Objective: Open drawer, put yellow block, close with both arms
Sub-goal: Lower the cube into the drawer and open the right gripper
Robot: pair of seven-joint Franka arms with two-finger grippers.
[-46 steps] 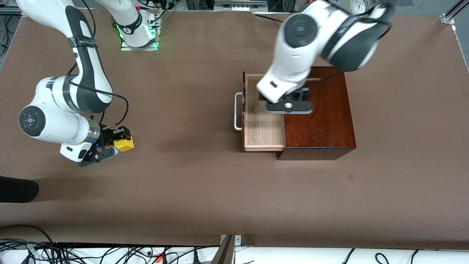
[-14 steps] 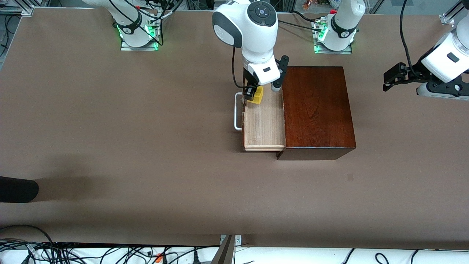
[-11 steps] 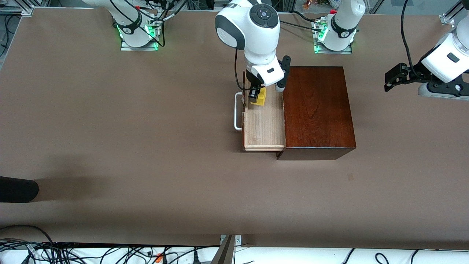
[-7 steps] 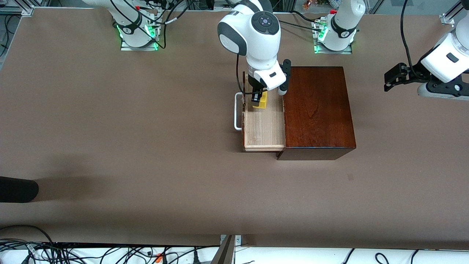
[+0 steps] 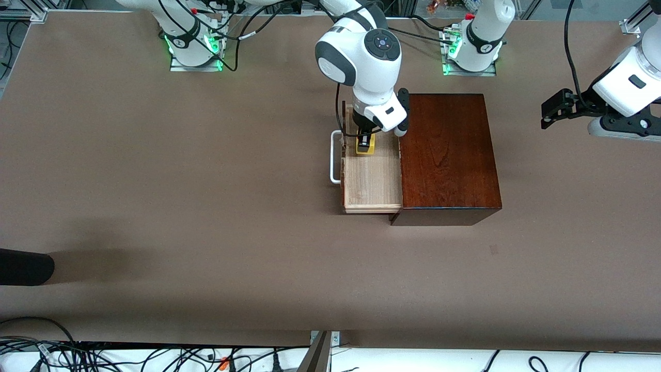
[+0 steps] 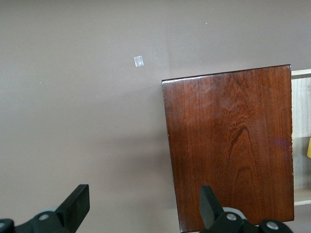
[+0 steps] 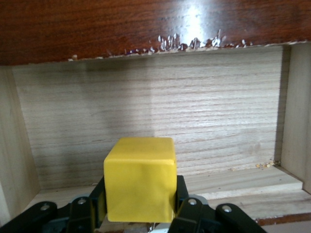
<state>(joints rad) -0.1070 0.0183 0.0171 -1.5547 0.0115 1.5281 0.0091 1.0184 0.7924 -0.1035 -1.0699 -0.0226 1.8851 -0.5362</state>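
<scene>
The drawer (image 5: pixel 373 181) stands pulled out of the dark reddish-brown box (image 5: pixel 448 155), its white handle (image 5: pixel 335 157) toward the right arm's end. My right gripper (image 5: pixel 364 140) is shut on the yellow block (image 5: pixel 365 145) and holds it low over the drawer's pale floor (image 7: pixel 160 107). In the right wrist view the yellow block (image 7: pixel 141 177) sits between the black fingers (image 7: pixel 182 194). I cannot tell whether it touches the floor. My left gripper (image 5: pixel 555 108) waits open over bare table at the left arm's end, with the box (image 6: pixel 228 145) beside its fingers (image 6: pixel 77 206).
A black object (image 5: pixel 26 266) lies at the table's edge at the right arm's end, nearer the camera. Cables (image 5: pixel 103 356) run along the table's near edge. A small pale mark (image 5: pixel 494 250) is on the brown tabletop nearer the camera than the box.
The right gripper carried the yellow block from the right arm's end to the drawer and has sunk lower into it. The left arm drew away from the drawer to its own end.
</scene>
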